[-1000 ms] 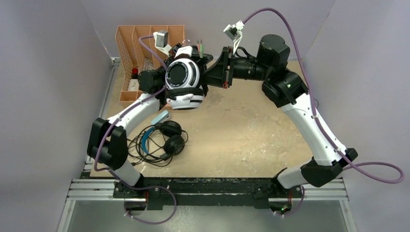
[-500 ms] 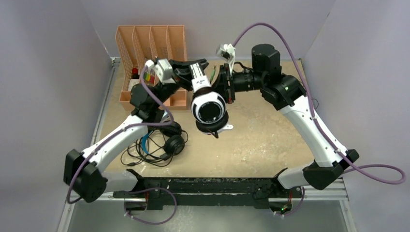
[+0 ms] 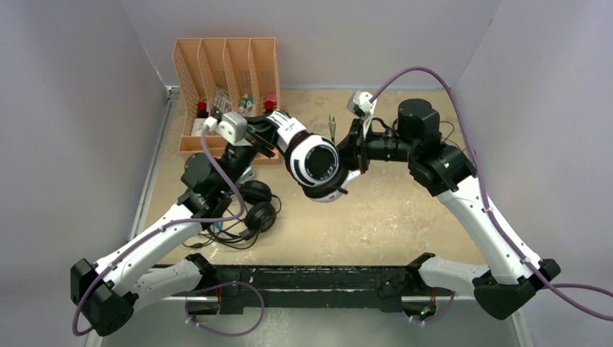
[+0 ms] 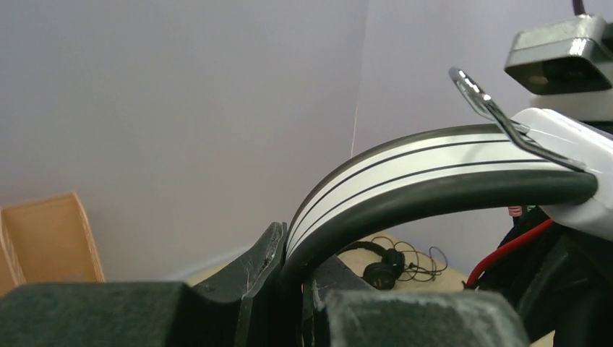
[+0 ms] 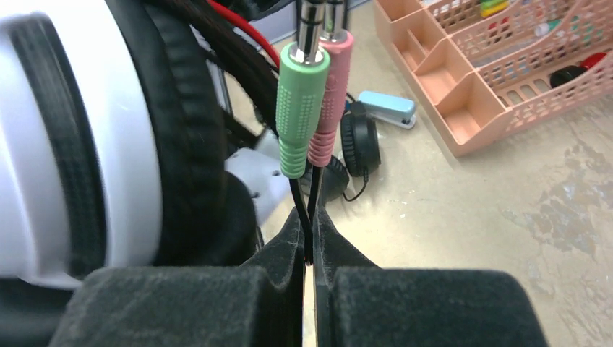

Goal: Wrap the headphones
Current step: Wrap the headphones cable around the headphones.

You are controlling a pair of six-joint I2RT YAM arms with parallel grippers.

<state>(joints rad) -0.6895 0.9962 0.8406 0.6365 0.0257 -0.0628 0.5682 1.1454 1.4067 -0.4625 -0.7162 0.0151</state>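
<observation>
- While both arms hold it clear of the sandy tabletop (image 3: pixel 405 217), the white-and-black over-ear headset (image 3: pixel 316 163) hangs in mid-air over the back-centre of the table, between the two wrists.
- left gripper (image 4: pixel 293 271): fingers clamped on the headset's striped white headband (image 4: pixel 434 170) near one end of its arc. The band curves away from the fingers toward the right arm.
- right gripper (image 5: pixel 309 235): fingers pressed together on the thin black twin cable (image 5: pixel 303 199), just below the green plug (image 5: pixel 302 108) and pink plug (image 5: pixel 331 94). Both plugs stick out past the fingertips.
- Key relation: the earcup sits just beside the right fingers, on their left-arm side, with the black padded cushion (image 5: pixel 195 130) close alongside. The headset's long axis runs gripper to gripper across the table.
- The right arm has the free cable end, so my read is that it winds while the left arm holds the headset steady.
- Can't tell how many turns are on it so far.
- Looks: glossy white shell with a black ring, thick pads, rigid band. The body should hold its shape. The cable is thin and likely to slip off if wound loosely.
- The black headset with blue headband (image 3: pixel 249 206) lies on the table by the left arm, cable loose.
- The peach plastic organiser (image 3: pixel 224 65) is at back-left.
</observation>
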